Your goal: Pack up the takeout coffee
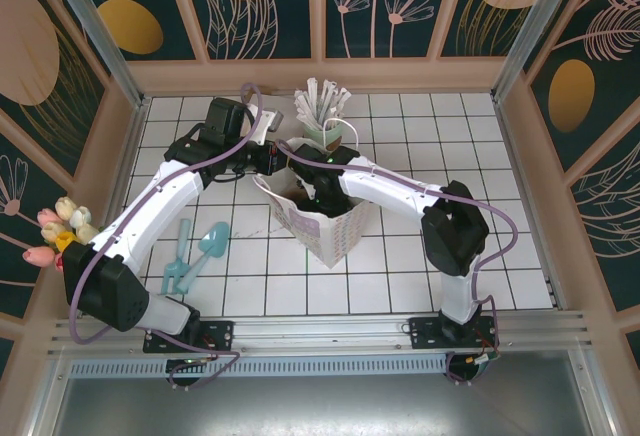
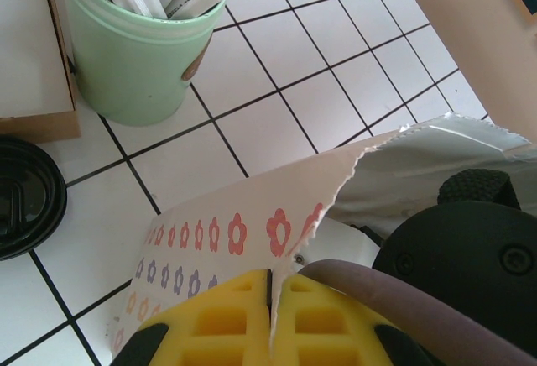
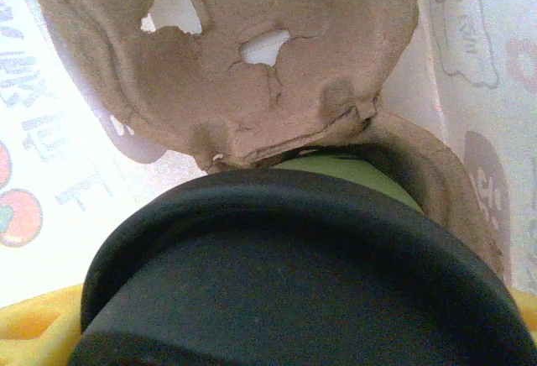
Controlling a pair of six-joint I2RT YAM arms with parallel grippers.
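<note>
The takeout coffee [image 3: 277, 282] shows in the right wrist view as a black lid with a strip of green cup wall [image 3: 352, 171] beyond it. It sits low in a brown pulp carrier [image 3: 243, 64] inside the flower-printed paper bag [image 1: 335, 231]. My right gripper [image 1: 318, 194] reaches down into the bag, and its yellow pads [image 3: 33, 332] stand on either side of the lid, closed on the cup. My left gripper [image 2: 270, 299] is shut on the bag's torn top edge [image 2: 336, 190], holding the mouth apart at its far left side.
A pale green cup of white wrapped sticks [image 1: 325, 126] stands just behind the bag. A loose black lid [image 2: 21, 194] lies beside a wooden box edge [image 2: 33, 118]. Teal utensils [image 1: 195, 251] lie left of the bag, and tulips [image 1: 60, 228] sit at the left wall.
</note>
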